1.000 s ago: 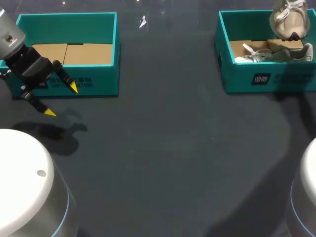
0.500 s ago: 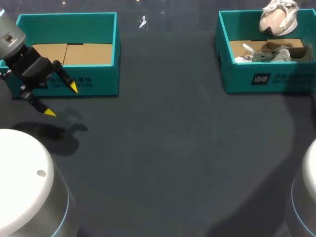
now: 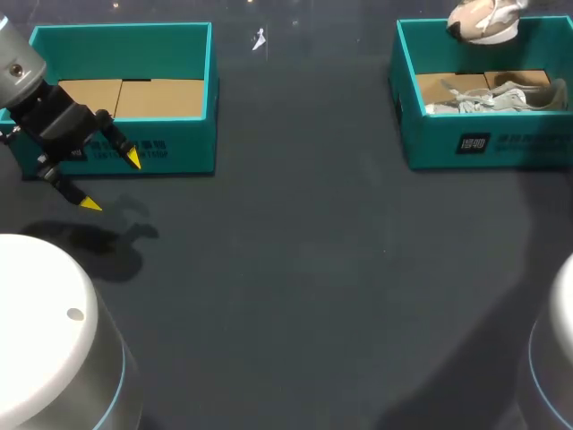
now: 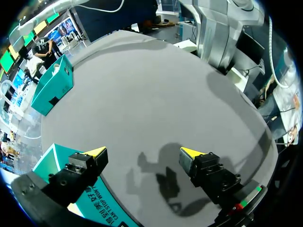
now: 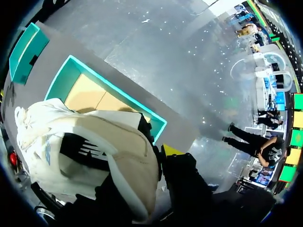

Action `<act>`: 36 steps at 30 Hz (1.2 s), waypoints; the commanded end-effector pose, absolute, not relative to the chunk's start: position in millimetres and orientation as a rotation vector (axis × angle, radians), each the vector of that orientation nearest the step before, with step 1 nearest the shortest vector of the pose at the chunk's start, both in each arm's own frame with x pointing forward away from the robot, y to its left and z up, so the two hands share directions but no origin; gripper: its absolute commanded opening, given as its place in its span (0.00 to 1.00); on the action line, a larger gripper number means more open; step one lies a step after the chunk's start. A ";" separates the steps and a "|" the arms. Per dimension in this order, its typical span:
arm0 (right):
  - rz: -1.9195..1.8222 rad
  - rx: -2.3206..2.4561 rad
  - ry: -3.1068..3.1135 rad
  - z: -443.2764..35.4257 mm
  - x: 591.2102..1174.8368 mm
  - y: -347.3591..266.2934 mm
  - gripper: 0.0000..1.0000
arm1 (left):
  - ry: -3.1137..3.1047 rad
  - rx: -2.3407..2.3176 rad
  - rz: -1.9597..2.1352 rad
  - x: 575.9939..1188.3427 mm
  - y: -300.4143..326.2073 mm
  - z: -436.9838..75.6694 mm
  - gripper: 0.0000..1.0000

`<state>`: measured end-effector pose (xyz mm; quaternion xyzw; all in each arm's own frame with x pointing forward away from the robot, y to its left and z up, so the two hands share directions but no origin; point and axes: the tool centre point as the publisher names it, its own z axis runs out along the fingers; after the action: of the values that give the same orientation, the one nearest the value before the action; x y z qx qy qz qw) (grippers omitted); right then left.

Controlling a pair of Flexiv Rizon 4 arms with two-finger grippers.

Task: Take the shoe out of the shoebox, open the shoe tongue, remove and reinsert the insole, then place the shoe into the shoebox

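**Shoe's up above the box**

Right gripper [image 5: 158,153] is clamped on the beige shoe [image 3: 483,20], which hangs over the back wall of the right shoebox [image 3: 519,148]. A second shoe [image 3: 497,94] lies inside. Left gripper [image 3: 109,182] is spread wide, just in front of the left shoebox [image 3: 188,143].

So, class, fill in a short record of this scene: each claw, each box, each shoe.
left claw: open, empty, near the front wall of the left shoebox
right claw: shut on the lifted shoe
lifted shoe: in the air above the far edge of the right shoebox
second shoe: lying inside the right shoebox
left shoebox: no shoe, bare cardboard floor
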<state>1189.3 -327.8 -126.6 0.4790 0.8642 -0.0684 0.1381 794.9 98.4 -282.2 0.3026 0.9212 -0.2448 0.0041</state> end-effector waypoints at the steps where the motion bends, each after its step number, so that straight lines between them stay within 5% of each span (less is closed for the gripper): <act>1: -0.109 1.632 2.347 -131.0 1181.3 -338.5 0.00 | 2.886 0.949 -0.764 794.1 99.2 -281.6 1.00; 36: -0.070 1.952 1.983 -178.5 1163.5 -348.6 0.00 | 2.886 0.949 -0.764 794.1 99.2 -281.6 1.00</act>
<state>1173.6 -353.9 -180.0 0.6710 0.7240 -0.0166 0.1591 795.0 98.4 -282.2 0.3025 0.9212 -0.2447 0.0041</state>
